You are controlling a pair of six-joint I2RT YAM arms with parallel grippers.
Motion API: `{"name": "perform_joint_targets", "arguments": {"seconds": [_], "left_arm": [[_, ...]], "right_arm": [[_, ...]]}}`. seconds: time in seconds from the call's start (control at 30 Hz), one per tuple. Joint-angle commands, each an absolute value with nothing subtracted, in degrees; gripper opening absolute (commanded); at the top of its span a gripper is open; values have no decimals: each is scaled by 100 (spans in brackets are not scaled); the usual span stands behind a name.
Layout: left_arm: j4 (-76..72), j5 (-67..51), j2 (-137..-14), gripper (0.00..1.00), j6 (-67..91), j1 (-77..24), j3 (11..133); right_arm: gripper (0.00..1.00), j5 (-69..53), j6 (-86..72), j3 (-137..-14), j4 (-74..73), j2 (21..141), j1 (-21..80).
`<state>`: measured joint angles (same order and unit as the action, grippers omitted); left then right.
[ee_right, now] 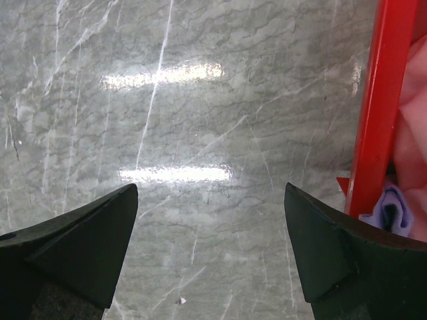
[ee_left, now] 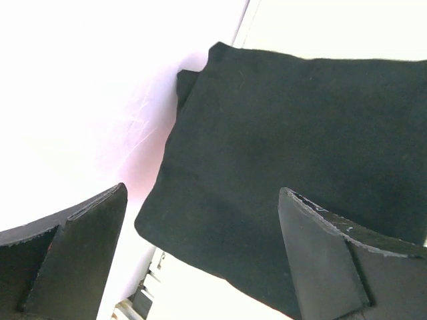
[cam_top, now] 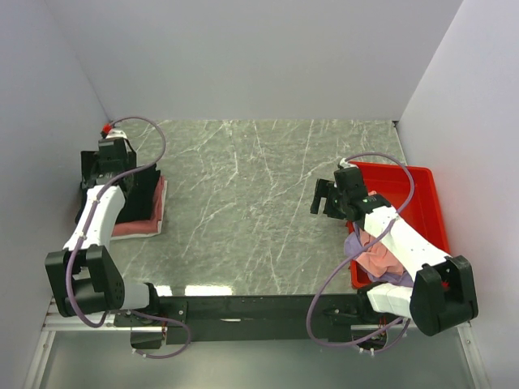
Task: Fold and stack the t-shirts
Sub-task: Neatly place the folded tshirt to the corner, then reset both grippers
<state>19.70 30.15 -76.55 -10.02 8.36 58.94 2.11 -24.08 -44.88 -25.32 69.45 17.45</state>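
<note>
A folded black t-shirt (ee_left: 287, 133) lies flat beneath the left gripper (ee_left: 200, 247), atop a folded salmon-red t-shirt (cam_top: 138, 227). A pink t-shirt (ee_right: 410, 133) and a lavender t-shirt (cam_top: 354, 243) lie crumpled right of the right gripper (ee_right: 210, 247).

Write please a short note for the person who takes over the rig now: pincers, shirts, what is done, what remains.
Left pincer: open, empty, over the black shirt.
Right pincer: open, empty, over the table beside the red bin.
Done: black shirt folded, lying on a folded salmon-red shirt at the table's left edge.
Left: pink shirt and lavender shirt, crumpled in the bin, to fold and stack.
</note>
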Motion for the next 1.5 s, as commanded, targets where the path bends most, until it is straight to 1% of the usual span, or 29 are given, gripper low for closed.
{"name": "perform_joint_targets", "arguments": {"seconds": [0.0,0.1,0.2,0.27,0.33,0.4,0.5,0.63,0.73,0.8,0.83,0.87,1.0,1.03,1.1,1.17,1.3,1.47], "left_arm": [[1854,2954,-7348,100,-678,861,6090],[2249,2761,-7374,100,-379,853,6354],[2925,2506,-7610,100,559,853,6968],[3459,2304,-7900,100,912,844,7530],[3725,1980,-8085,99,1370,844,7960],[3631,1777,-8042,99,1677,826,7998],[3237,1434,-7604,100,2046,782,7727],[2656,1038,-6700,99,2609,721,6858],[2505,1116,-6155,99,3075,405,6479],[2137,1273,-5890,99,3347,134,6189],[2014,1257,-5697,99,3392,62,5857],[1795,1292,-5617,99,3419,27,5688],[1705,1774,-5388,99,3734,-517,5221],[1688,2010,-5301,99,3761,-780,5081],[1478,2074,-5186,99,3849,-1079,4914],[1363,1865,-5045,99,3867,-1186,4703],[1398,1986,-4914,99,3955,-1353,4483],[783,1706,-4702,99,3868,-1362,3648]], "right_arm": [[96,264,-2338,-4667,-2443,6873,1705],[96,229,-2347,-4667,-2435,6882,1696],[96,194,-2355,-4667,-2426,6891,1705],[96,193,-2347,-4667,-2417,6873,1705],[96,185,-2329,-4641,-2373,6838,1705],[96,150,-2312,-4623,-2329,6777,1705],[96,176,-2285,-4597,-2276,6698,1705],[97,132,-2276,-4571,-2180,6618,1696],[97,18,-2276,-4518,-2014,6487,1696],[97,-149,-2268,-4509,-1969,6390,1696],[97,-176,-2268,-4500,-1917,6364,1705],[97,-193,-2268,-4500,-1890,6302,1696],[97,-281,-2285,-4483,-1793,6144,1705],[97,-368,-2311,-4500,-1723,6126,1705],[97,-509,-2320,-4526,-1688,6082,1696],[97,-633,-2443,-4535,-1600,6064,1696],[97,-879,-2698,-4500,-1354,6047,1714],[97,-1159,-3102,-4044,-634,6055,1705]]}}
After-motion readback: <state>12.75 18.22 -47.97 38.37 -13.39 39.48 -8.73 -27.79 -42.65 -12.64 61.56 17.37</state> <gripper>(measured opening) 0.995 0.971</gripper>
